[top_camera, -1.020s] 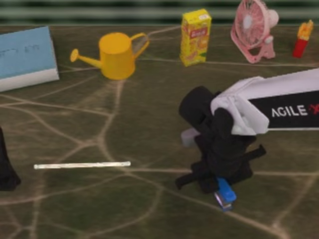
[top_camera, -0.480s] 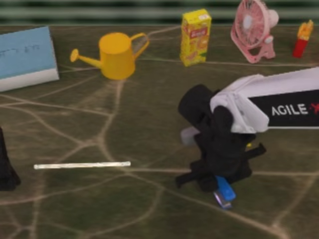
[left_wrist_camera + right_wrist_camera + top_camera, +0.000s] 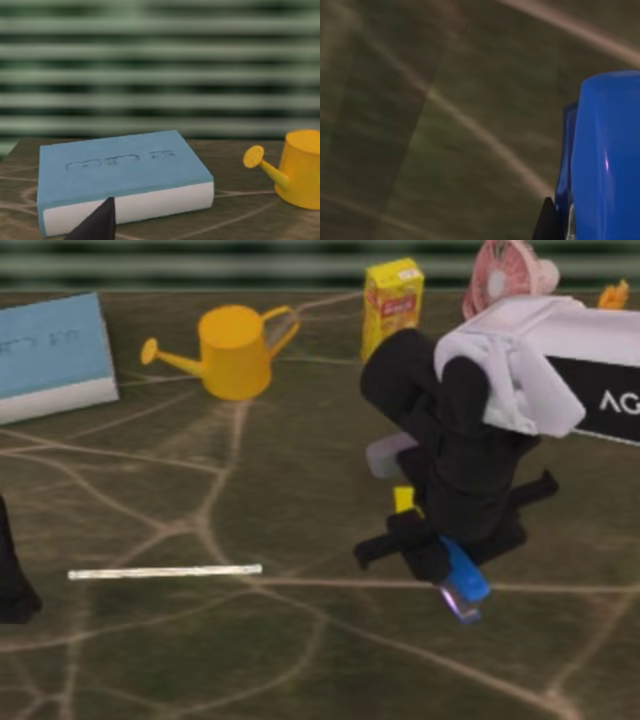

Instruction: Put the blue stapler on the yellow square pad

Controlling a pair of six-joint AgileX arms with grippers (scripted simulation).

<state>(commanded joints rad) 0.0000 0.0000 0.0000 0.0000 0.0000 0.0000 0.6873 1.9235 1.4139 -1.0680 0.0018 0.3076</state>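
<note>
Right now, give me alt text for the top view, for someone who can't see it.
The right gripper holds the blue stapler above the table's right half. A book, watering can, yellow carton and pink fan line the far edge.

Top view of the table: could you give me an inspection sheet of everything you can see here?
Surface: dark table with pale crack-like lines.
Job's things: the blue stapler is in the right claw; a small yellow patch shows under the right arm, and I cannot tell if it is the pad.
Clutter: book, watering can, yellow carton and pink fan along the far edge; thin white strip at left.
Grippers: right claw shut on the stapler, right of centre; left claw parked at the left edge.
Cables: nothing seen.
Surroundings: green-striped backdrop.
</note>
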